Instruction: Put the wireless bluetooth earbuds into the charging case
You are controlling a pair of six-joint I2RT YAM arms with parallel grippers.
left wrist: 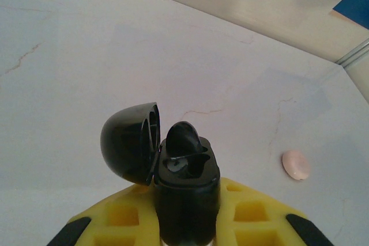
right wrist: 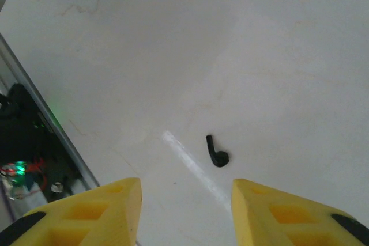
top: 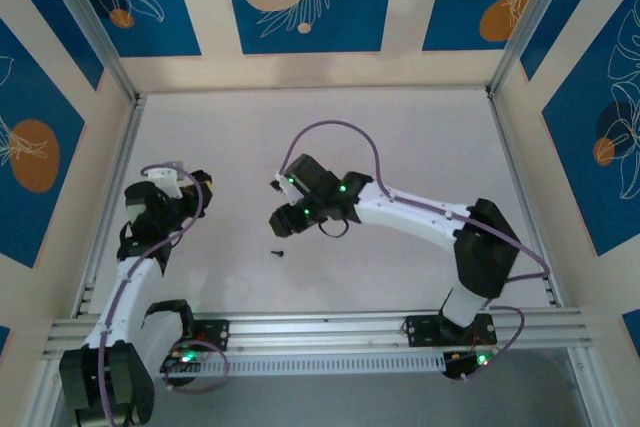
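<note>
My left gripper (left wrist: 185,203) is shut on the charging case (left wrist: 187,185), a black case held upright between the yellow fingers (left wrist: 124,214), with its lid (left wrist: 130,142) swung open to the left. One earbud (left wrist: 184,137) sits in a slot of the case, and the slot beside it looks empty. A second earbud (right wrist: 217,154) lies on the white table, just ahead of my right gripper (right wrist: 185,200), which hangs open above it with nothing between its fingers. From above, this earbud (top: 277,252) lies just below the right gripper (top: 281,219), and the left gripper (top: 197,187) is at the left.
A small pink disc (left wrist: 296,165) lies on the table to the right of the case. An aluminium rail (top: 320,327) runs along the near edge, and patterned walls (top: 310,7) close in the white table (top: 400,137).
</note>
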